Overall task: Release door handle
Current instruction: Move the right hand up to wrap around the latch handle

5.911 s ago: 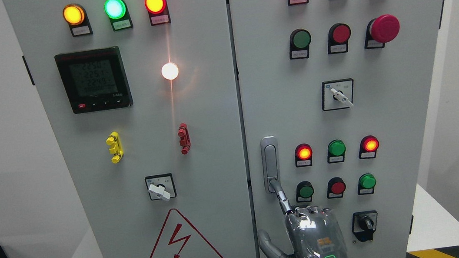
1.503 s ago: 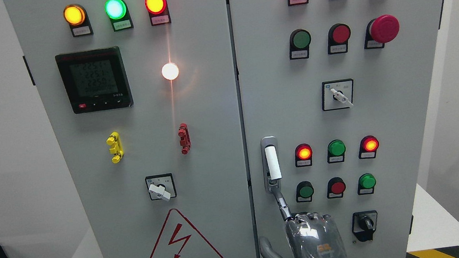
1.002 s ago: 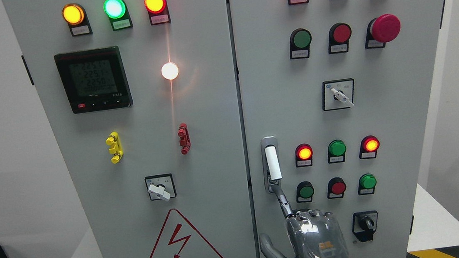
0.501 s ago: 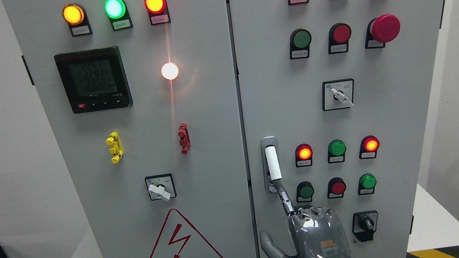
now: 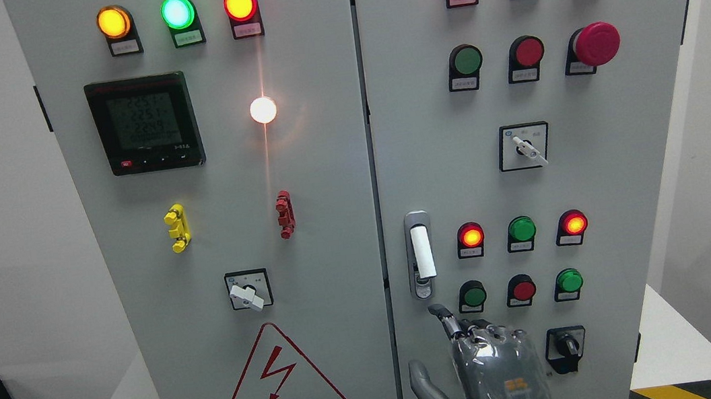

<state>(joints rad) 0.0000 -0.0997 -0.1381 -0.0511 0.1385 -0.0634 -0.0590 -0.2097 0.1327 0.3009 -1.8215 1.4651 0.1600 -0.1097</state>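
The door handle point(image 5: 422, 252) is a pale lever sprung out of its silver housing point(image 5: 416, 220) on the left edge of the cabinet's right door point(image 5: 598, 183). My right hand point(image 5: 428, 341) rises from the bottom edge just below it, back of the hand toward me. Its index finger point(image 5: 443, 317) is bent, the tip a short way under the housing and clear of it. The other fingers are curled in, the thumb point(image 5: 422, 381) sticks out to the left, and the hand holds nothing. My left arm does not show.
Lit and unlit pilot lamps, push buttons, a red mushroom stop point(image 5: 595, 44) and two rotary switches point(image 5: 527, 148) crowd the right door beside the hand. The left door point(image 5: 223, 175) carries a meter, lamps, a selector and a warning triangle. White walls flank the cabinet.
The handle lever sprang out of its housing after the finger pressed its lower end. In the last half second the index finger bent and drew down off the housing.
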